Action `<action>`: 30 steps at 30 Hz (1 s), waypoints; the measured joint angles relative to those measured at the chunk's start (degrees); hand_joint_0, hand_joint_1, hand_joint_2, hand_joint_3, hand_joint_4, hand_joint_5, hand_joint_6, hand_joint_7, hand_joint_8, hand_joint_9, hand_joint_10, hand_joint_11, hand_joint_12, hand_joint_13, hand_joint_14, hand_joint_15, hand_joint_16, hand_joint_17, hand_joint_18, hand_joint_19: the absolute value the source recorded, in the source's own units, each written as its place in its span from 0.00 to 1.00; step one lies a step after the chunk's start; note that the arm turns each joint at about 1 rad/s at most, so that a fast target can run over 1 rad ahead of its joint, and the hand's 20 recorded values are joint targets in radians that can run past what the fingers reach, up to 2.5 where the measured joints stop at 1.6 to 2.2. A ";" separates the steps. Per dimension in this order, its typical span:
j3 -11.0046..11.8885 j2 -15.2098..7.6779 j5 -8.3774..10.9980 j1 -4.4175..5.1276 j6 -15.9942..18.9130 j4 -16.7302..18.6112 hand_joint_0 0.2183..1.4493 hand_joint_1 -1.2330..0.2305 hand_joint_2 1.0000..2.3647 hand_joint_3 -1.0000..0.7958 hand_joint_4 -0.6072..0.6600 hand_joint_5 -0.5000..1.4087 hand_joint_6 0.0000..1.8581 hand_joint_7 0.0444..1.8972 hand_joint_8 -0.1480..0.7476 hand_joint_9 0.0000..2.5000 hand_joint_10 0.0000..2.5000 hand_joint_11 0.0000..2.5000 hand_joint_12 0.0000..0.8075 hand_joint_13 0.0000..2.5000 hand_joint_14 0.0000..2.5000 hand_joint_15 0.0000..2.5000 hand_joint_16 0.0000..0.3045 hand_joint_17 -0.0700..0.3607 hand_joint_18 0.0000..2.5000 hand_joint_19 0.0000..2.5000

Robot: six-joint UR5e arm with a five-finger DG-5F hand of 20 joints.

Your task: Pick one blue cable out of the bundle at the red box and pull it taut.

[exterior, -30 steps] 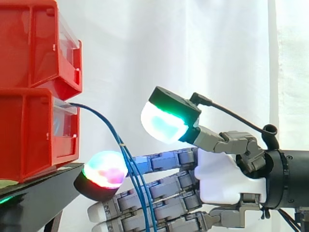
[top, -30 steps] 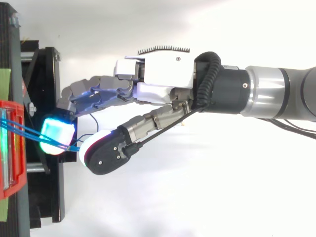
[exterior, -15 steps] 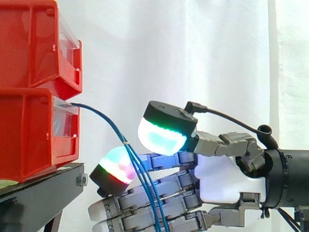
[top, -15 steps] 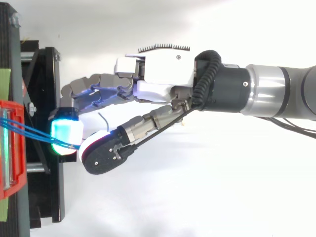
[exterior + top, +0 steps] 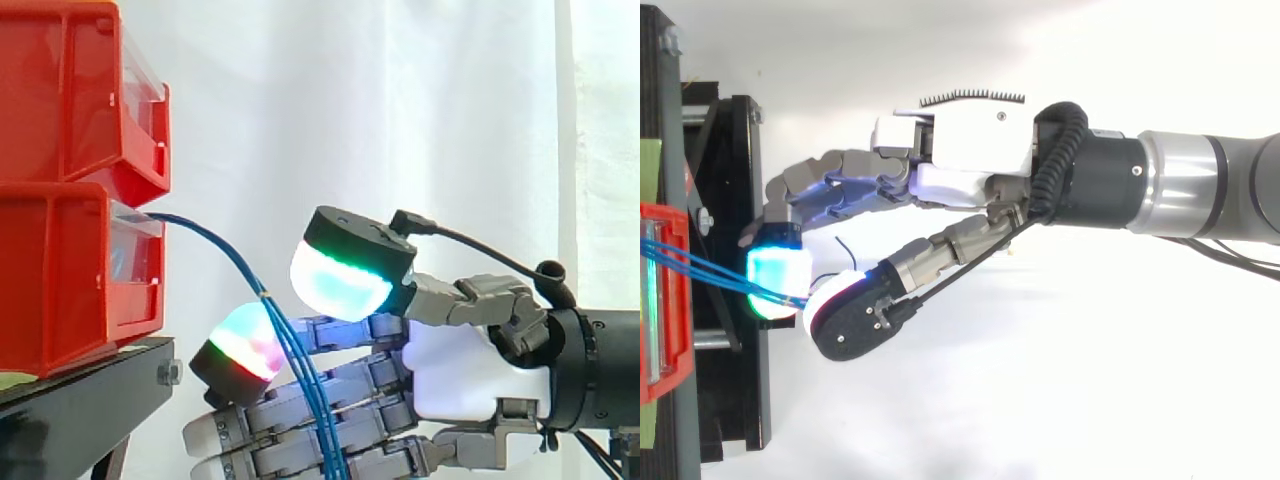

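Several thin blue cables [image 5: 215,245] leave the lower red bin [image 5: 60,280] as one bundle. They arc down to the right and then drop in front of my hand [image 5: 470,375]. In the top view the cables [image 5: 710,272] run from the bin [image 5: 662,370] to the spot where a cyan-glowing fingertip [image 5: 775,285] meets the thumb pad [image 5: 825,300]. My hand [image 5: 960,150] is shut on the bundle between these two pads. From the side, the cables pass between the red-green fingertip [image 5: 240,345] and the green-white thumb pad [image 5: 340,275]. The other fingers lie curled below.
A second red bin [image 5: 70,90] is stacked on the lower one. Both stand on a black stand [image 5: 90,400] at the left, seen from above as a dark frame [image 5: 735,200]. A white curtain hangs behind. My arm [image 5: 1200,190] comes in from the right.
The glowing fingertip has curled up and to the right toward the thumb, and the thumb pad has come down a little. The cable bundle has shifted slightly to the right.
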 measured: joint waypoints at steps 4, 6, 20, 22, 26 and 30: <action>0.00 -0.03 0.07 0.11 -0.30 0.28 0.27 0.33 0.00 0.28 0.66 0.20 0.27 0.64 0.48 0.16 0.00 0.05 0.41 0.12 0.00 0.05 0.17 0.43 0.09 0.09; 0.01 -0.05 0.16 0.20 -0.88 0.72 0.27 0.34 0.00 0.28 0.66 0.20 0.27 0.63 0.48 0.17 0.00 0.05 0.41 0.12 0.00 0.06 0.17 0.43 0.09 0.09; 0.03 -3.17 0.38 0.77 -0.96 7.63 0.27 0.36 0.00 0.28 0.69 0.20 0.27 0.61 0.49 0.18 0.00 0.06 0.41 0.13 0.00 0.06 0.17 0.43 0.09 0.09; 0.04 -3.25 0.15 0.69 -0.72 7.91 0.28 0.37 0.00 0.28 0.68 0.20 0.27 0.61 0.49 0.18 0.00 0.06 0.41 0.13 0.00 0.06 0.17 0.43 0.09 0.09; 0.04 -3.27 -0.05 0.59 -0.48 8.15 0.28 0.37 0.00 0.28 0.69 0.20 0.27 0.61 0.49 0.18 0.00 0.06 0.41 0.13 0.00 0.06 0.17 0.43 0.09 0.10; 0.07 -3.29 -0.13 0.50 -0.16 8.28 0.28 0.37 0.00 0.29 0.67 0.21 0.27 0.63 0.49 0.19 0.00 0.06 0.41 0.13 0.00 0.06 0.17 0.43 0.10 0.09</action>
